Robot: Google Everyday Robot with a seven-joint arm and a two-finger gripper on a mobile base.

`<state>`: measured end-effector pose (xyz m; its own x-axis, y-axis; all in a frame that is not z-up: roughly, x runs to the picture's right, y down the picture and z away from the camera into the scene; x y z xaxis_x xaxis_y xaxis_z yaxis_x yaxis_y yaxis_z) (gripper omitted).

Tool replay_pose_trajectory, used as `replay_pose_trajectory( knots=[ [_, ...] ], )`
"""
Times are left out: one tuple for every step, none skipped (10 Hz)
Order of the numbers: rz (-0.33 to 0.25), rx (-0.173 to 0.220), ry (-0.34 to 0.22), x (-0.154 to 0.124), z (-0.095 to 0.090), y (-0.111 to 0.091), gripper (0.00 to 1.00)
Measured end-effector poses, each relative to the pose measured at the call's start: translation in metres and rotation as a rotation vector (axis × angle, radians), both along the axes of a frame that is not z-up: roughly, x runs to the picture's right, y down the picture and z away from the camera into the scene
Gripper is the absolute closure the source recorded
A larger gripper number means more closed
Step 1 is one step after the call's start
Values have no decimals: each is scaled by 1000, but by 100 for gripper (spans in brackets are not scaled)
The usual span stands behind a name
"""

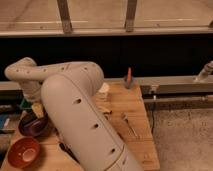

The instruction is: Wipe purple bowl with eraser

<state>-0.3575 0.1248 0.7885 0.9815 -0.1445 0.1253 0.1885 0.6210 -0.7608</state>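
Your workspace is a wooden table set in front of a long dark window wall with a pale sill running across behind it, and the robot's big cream-coloured arm fills most of the foreground, bending back to the left over the table's far-left corner. You will find the purple bowl there, sitting just behind the orange-brown bowl, which lies nearest the front edge. The gripper hangs at the end of the arm directly over the purple bowl's right rim, low enough that it looks to be at or inside the bowl, though contact cannot be confirmed. Whether its fingers are spread or pinched together cannot be told from here, and the eraser cannot be made out either, so you should not assume it is in hand. Judging by the pose, the reach to the bowl is done and you are at the wiping stage itself; how much of the inside has been covered is not something the view reveals. Elsewhere, a metal utensil lies right of the arm, a small orange-red object stands by the back edge, and a dark handle pokes out beneath the arm, all well apart from the bowl.
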Motion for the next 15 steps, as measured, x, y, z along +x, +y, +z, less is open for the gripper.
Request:
replay_pose_trajectory(
  knots=[
    [10, -8, -12, -5, -8, 11, 100],
    [24, -14, -12, -4, -13, 19, 100],
    [49, -19, 2, 7, -18, 28, 100],
    [70, -19, 23, 19, -20, 30, 100],
    [100, -22, 41, 34, -23, 33, 100],
    [128, -20, 56, 48, -23, 32, 100],
    [165, -16, 80, 68, -20, 26, 100],
    [185, -12, 88, 75, -16, 20, 100],
    [188, -9, 84, 77, -12, 16, 100],
    [185, -4, 77, 73, -8, 10, 100],
    [174, -1, 70, 65, -2, 3, 100],
    [163, 1, 59, 54, 3, -3, 100],
    [142, 5, 36, 33, 9, -12, 100],
    [123, 6, 17, 20, 11, -15, 100],
    [101, 7, -4, 8, 12, -17, 100]
  ],
)
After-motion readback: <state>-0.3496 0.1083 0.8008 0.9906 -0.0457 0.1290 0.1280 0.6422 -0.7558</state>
